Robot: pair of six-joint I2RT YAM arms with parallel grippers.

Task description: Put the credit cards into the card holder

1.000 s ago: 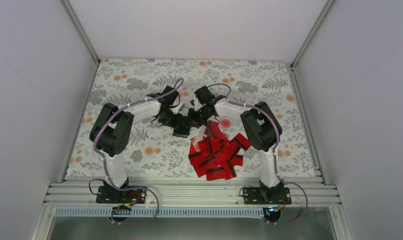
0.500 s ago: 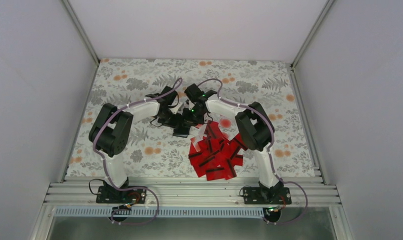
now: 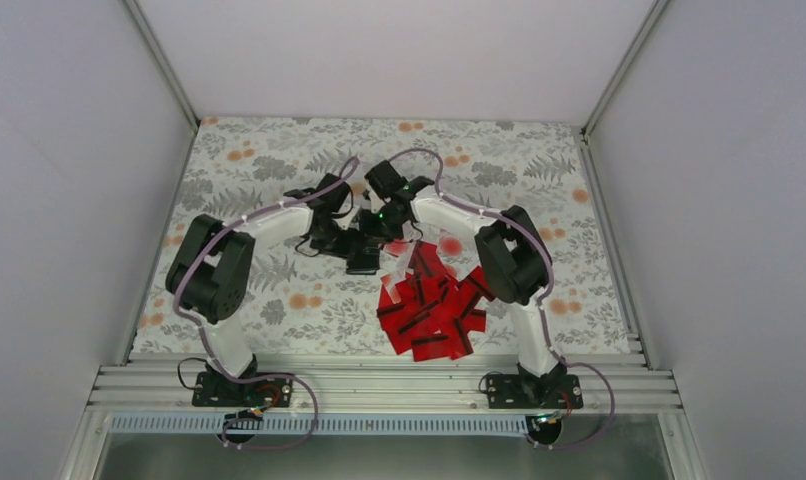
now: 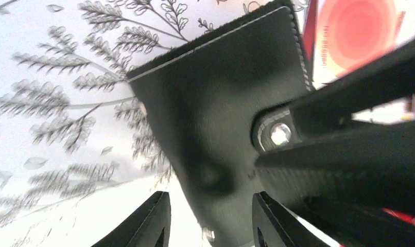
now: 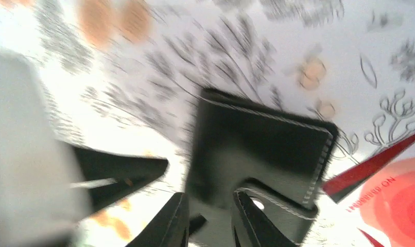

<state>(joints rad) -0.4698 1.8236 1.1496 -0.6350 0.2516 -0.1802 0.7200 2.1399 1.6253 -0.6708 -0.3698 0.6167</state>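
The black card holder (image 3: 363,264) lies closed on the flowered cloth, its snap strap (image 4: 280,135) fastened. Both grippers meet over it. My left gripper (image 4: 213,221) stands open astride its near end, and a strip of cloth shows between the left finger and the leather. My right gripper (image 5: 209,221) is open by a narrow gap, with the holder (image 5: 262,139) right in front of its tips; this view is blurred. A right finger (image 4: 360,149) crosses the holder (image 4: 215,103) in the left wrist view. The red credit cards (image 3: 434,310) lie heaped just right of the holder.
A pale card printed with red circles (image 5: 401,206) lies beside the holder, next to a red card's edge (image 5: 373,165). White walls close in the cloth on three sides (image 3: 279,160). An aluminium rail (image 3: 379,385) runs along the near edge.
The right gripper has swung left over the holder and its jaws have parted a little from shut. The left arm's elbow has shifted left; the holder has stayed put.
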